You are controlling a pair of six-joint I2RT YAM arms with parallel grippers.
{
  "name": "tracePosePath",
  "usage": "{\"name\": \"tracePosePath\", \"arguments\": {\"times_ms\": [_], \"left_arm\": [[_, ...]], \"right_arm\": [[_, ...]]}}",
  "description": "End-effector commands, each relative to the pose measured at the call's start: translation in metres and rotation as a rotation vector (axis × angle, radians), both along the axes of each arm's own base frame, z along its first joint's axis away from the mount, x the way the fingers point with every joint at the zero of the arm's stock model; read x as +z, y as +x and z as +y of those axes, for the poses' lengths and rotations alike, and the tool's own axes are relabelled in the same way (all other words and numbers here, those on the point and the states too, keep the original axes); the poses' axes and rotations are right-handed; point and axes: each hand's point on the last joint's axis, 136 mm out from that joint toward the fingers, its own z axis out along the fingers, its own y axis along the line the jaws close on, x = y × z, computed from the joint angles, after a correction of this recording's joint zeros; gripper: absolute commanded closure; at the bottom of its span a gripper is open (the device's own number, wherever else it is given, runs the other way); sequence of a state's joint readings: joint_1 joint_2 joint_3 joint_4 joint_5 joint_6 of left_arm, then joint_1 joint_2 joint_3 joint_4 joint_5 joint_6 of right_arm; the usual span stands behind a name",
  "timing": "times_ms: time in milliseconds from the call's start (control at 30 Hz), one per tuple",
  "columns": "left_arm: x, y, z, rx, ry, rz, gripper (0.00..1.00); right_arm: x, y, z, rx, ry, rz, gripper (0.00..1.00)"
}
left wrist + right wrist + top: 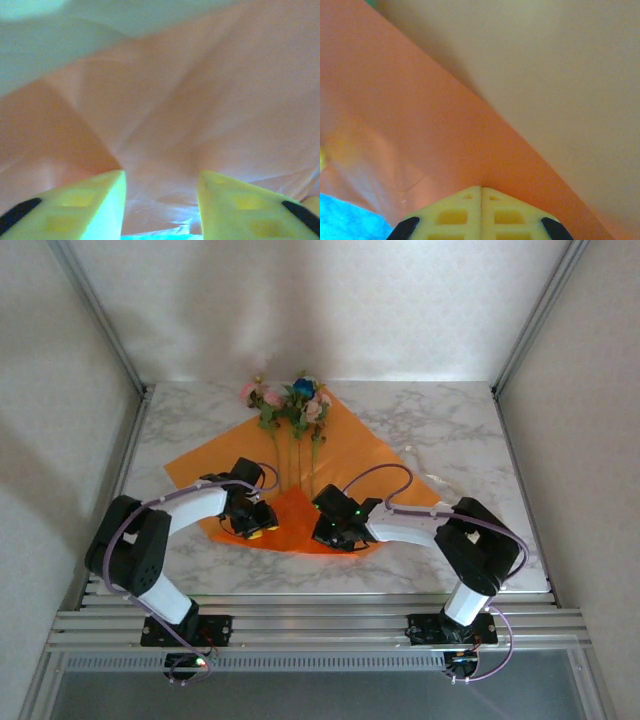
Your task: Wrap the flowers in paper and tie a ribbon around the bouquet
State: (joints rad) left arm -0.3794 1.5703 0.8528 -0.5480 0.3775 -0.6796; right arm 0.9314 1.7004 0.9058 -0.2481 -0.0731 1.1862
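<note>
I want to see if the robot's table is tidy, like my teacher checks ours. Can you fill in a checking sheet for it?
Surface: marble-patterned table, flat.
Job's things: orange paper spread out, its near corner folded up; flowers lying on it, blooms at the far end; ribbon on the table beside the paper's right edge.
Clutter: nothing seen.
Grippers: left gripper, fingers apart over the paper; right gripper, fingers shut against the paper, cannot tell if they pinch it.
Cables: purple cables looped along both arms.
Surroundings: white walls, metal frame.
</note>
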Motion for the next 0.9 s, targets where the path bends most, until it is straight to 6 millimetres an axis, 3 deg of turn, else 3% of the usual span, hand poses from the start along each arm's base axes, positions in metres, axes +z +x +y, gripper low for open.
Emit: {"name": "tracePosePath", "arguments": {"times_ms": [0,200,367,533,700,867], "left_arm": [[0.031,-0.01,0.031,0.148,0.098,-0.059,0.46],[0.051,-0.039,0.046,0.329,-0.004,-0.173,0.44],[0.03,-0.049,0.047,0.433,-0.11,-0.219,0.45],[0.023,-0.029,0.064,0.502,-0.108,-0.322,0.45],[0.009,-0.025,0.084,0.564,-0.072,-0.329,0.47],[0.005,-0.018,0.083,0.591,-0.15,-0.394,0.54]], "right_arm": [[-0.024,-0.012,-0.017,-0.051,-0.047,0.096,1.0],[-0.043,-0.018,-0.025,-0.076,-0.076,0.162,1.0],[-0.052,-0.022,-0.034,-0.097,-0.103,0.202,1.0],[-0.057,-0.025,-0.041,-0.106,-0.126,0.237,1.0],[-0.058,-0.023,-0.042,-0.118,-0.109,0.252,1.0],[-0.057,-0.021,-0.04,-0.125,-0.093,0.26,1.0]]}}
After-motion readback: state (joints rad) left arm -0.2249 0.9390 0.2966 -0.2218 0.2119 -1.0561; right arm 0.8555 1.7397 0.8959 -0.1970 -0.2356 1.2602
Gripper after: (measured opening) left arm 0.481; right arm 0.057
